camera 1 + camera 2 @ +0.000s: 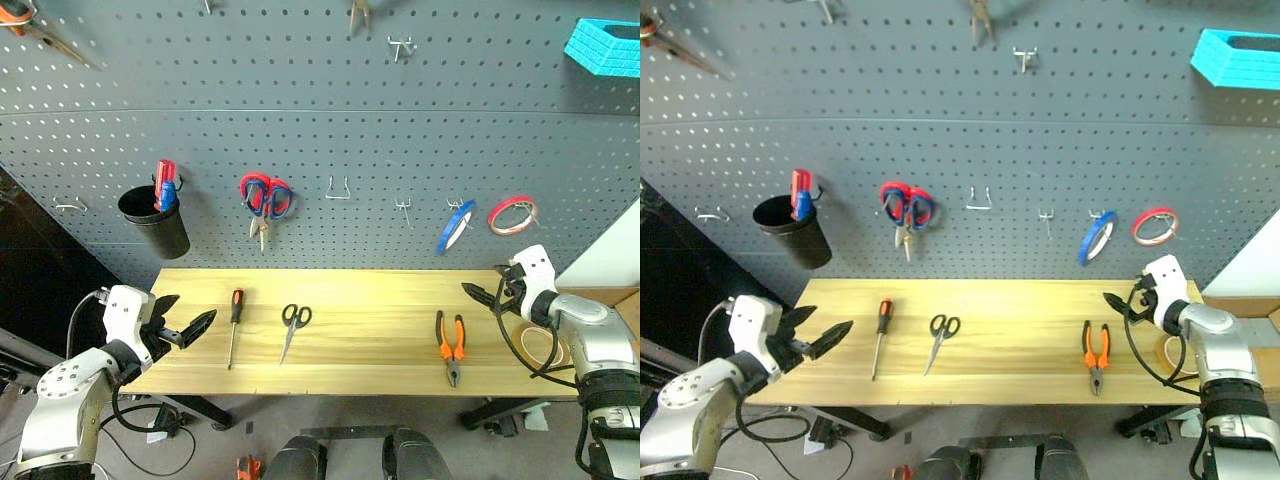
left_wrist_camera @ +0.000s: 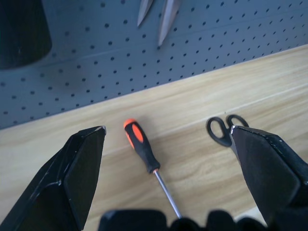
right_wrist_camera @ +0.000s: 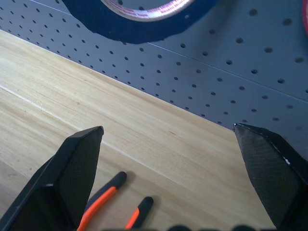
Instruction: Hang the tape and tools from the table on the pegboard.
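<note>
Grippers first, since they are nearest me: my left gripper (image 1: pixel 188 330) hangs at the left end of the table (image 1: pixel 380 375), fingers spread wide and holding nothing, and my right gripper (image 1: pixel 490 292) hovers over the right end, just as wide and just as empty.

On the table, none of the tools is hung yet, as far as I can judge. The screwdriver (image 1: pixel 234 322) lies closest to my left gripper, handle toward the wall and shaft toward me. Just right of it lie the black scissors (image 1: pixel 292 328), blades pointing at the near edge. Well over to the right, near my right gripper, the pliers (image 1: pixel 450 346) lie with their orange handles toward the wall and their nose toward me. The yellow tape (image 1: pixel 541 346) sits at the far right end of the table, partly hidden behind my right arm.

Farther back, the pegboard (image 1: pixel 330 90) already carries things that aren't mine to move: a black cup (image 1: pixel 158 222) with a red-and-blue handle in it, red-and-blue scissors (image 1: pixel 265 200), a blue tape roll (image 1: pixel 453 226) and a red tape roll (image 1: pixel 511 214). Between those scissors and the blue roll I see bare hooks (image 1: pixel 338 189).

So all four pieces are left, I'd say; the screwdriver looks the handiest start for my left gripper.
</note>
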